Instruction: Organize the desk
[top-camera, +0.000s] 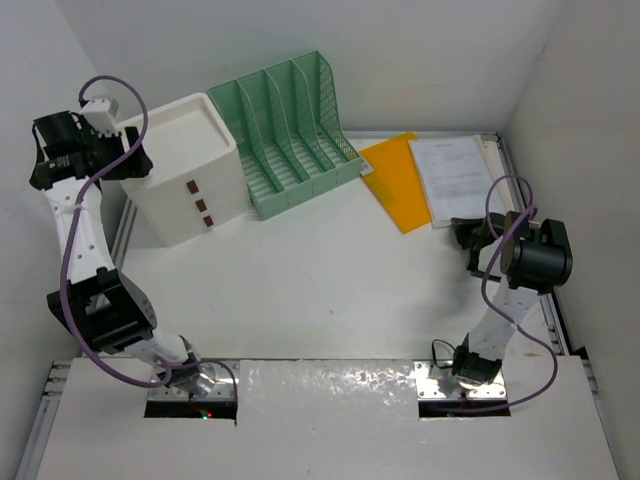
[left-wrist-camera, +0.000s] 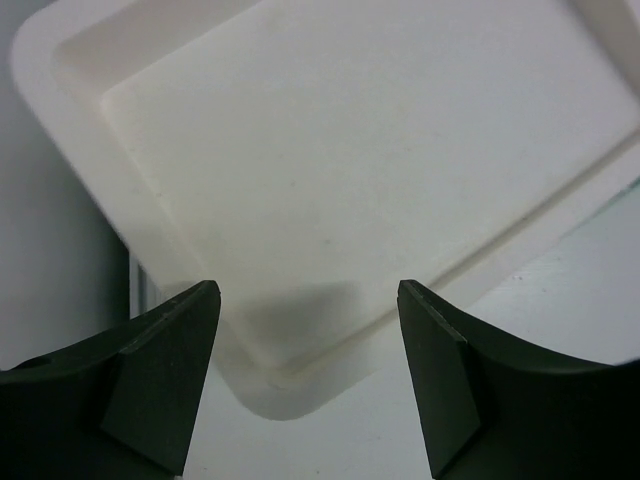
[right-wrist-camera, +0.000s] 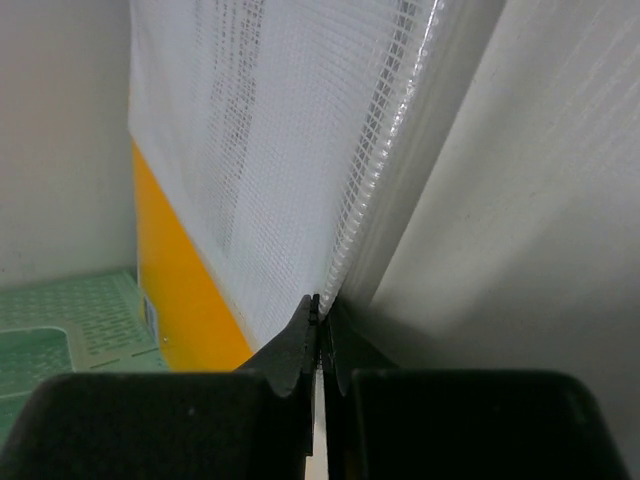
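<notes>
The desk (top-camera: 330, 290) is a white tabletop with metal rails. At its back right lies a clear mesh document pouch (top-camera: 455, 175) holding printed paper, partly over an orange folder (top-camera: 395, 180). My right gripper (top-camera: 467, 238) is at the pouch's near edge. In the right wrist view the right gripper (right-wrist-camera: 320, 305) is shut, with the edge of the pouch (right-wrist-camera: 290, 150) pinched at its tips and the orange folder (right-wrist-camera: 175, 280) to the left. My left gripper (top-camera: 125, 162) hovers open over the white drawer box (top-camera: 185, 165). In the left wrist view the left gripper (left-wrist-camera: 308, 290) holds nothing above the box top (left-wrist-camera: 330, 150).
A green slotted file rack (top-camera: 290, 130) stands at the back, next to the drawer box, and shows at the right wrist view's lower left (right-wrist-camera: 60, 320). White walls close in on the left, back and right. Both arm bases sit at the near edge.
</notes>
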